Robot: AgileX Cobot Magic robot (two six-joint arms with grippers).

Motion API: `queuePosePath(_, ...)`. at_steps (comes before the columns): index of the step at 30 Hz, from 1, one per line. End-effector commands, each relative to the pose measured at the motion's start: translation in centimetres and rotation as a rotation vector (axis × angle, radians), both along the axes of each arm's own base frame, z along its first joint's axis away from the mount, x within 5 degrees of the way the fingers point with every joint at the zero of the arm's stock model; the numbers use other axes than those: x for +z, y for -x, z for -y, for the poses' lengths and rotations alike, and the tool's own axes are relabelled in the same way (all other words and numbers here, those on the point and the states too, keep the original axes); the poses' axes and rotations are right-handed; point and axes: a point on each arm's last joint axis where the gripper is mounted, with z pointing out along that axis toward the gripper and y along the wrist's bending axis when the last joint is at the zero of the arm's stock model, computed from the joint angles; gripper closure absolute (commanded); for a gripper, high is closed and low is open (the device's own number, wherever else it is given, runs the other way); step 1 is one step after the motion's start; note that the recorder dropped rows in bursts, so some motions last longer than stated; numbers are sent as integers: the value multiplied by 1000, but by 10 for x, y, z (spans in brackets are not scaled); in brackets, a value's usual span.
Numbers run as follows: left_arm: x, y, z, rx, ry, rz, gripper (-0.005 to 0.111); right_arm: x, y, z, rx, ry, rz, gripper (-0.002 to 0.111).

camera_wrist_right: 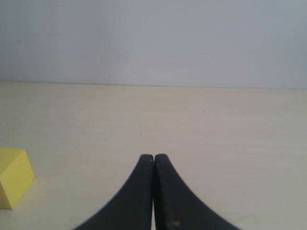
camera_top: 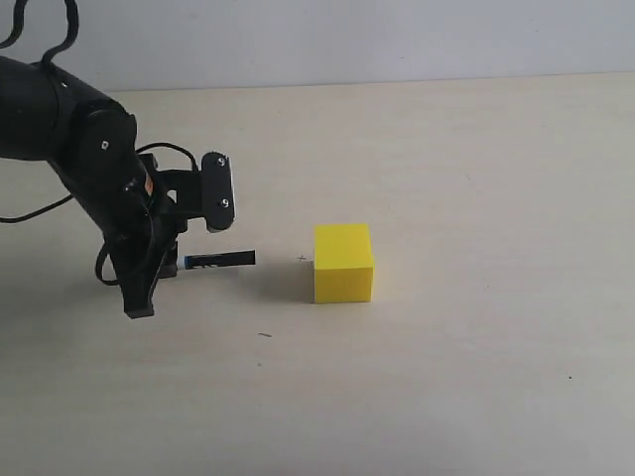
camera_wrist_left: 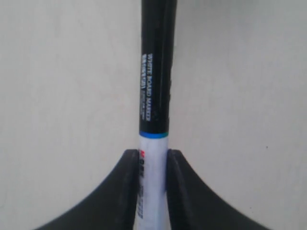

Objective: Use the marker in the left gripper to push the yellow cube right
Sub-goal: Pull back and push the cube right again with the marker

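Observation:
The yellow cube (camera_top: 343,262) rests on the pale table, right of centre in the exterior view, and its corner shows in the right wrist view (camera_wrist_right: 13,177). My left gripper (camera_top: 171,266) is shut on the marker (camera_top: 220,260), which lies level with its black cap pointing right toward the cube; a gap remains between cap tip and cube. In the left wrist view the marker (camera_wrist_left: 154,96) runs straight out from between the left gripper (camera_wrist_left: 153,154) fingers, white barrel clamped, black cap ahead. My right gripper (camera_wrist_right: 153,157) is shut with nothing in it, away from the cube.
The pale table (camera_top: 466,149) stretches around the cube, with a light wall (camera_wrist_right: 153,38) behind its far edge. A tiny dark speck (camera_top: 265,335) lies in front of the marker. The left arm's black body and cables (camera_top: 69,129) fill the upper left.

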Motion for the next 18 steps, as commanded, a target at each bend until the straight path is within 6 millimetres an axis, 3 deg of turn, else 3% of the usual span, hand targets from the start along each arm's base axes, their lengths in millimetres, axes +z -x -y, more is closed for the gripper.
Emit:
queuePosePath(1, -4, -5, 3, -27, 19, 37, 107, -1, 0, 0, -5, 3, 5, 108)
queuePosePath(4, -4, -6, 4, -31, 25, 43, 107, -1, 0, 0, -5, 3, 5, 108)
queuePosePath(6, -5, 0, 16, -63, 28, 39, 107, -1, 0, 0, -5, 3, 5, 108)
queuePosePath(11, -7, 14, 80, -192, 79, 56, 107, 0, 0, 0, -5, 1, 11, 108)
queuePosePath(13, -9, 14, 80, -180, 61, 30, 107, 0, 0, 0, -5, 1, 11, 108)
queuePosePath(16, -11, 8, 60, -107, 9, -33, 107, 0, 0, 0, -5, 1, 11, 108)
queuePosePath(18, -11, 6, 57, -97, 9, -34, 107, 0, 0, 0, -5, 1, 11, 108)
